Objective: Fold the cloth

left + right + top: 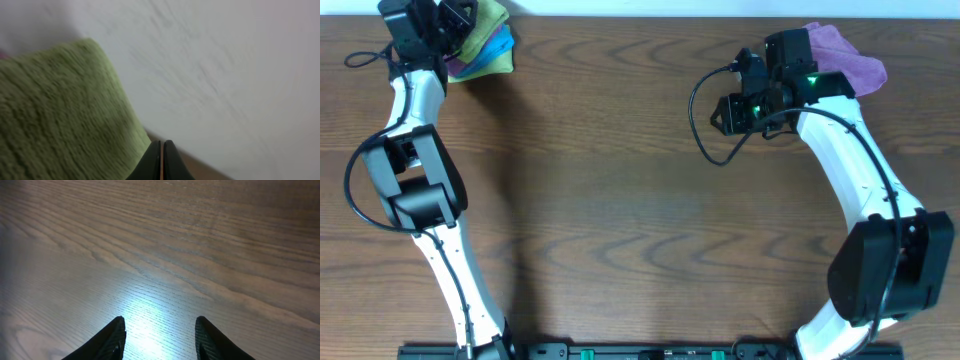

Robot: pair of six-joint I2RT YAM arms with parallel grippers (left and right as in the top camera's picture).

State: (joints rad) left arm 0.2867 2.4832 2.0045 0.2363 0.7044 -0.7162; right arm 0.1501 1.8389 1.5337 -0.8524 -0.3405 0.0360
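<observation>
Cloth (490, 16) partly hidden by left gripper (162, 146)
Left jaws are pressed together; right gripper (160, 332) is held spread over table (200, 240).

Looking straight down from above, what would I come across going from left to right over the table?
Lime-green cloth at the far-left corner → right hand, open → purple cloth. The left hand overlaps the first of these, so it is left out.

Wooden table (620, 200) bears a cloth pile (490, 45) and purple cloth (860, 65).
</observation>
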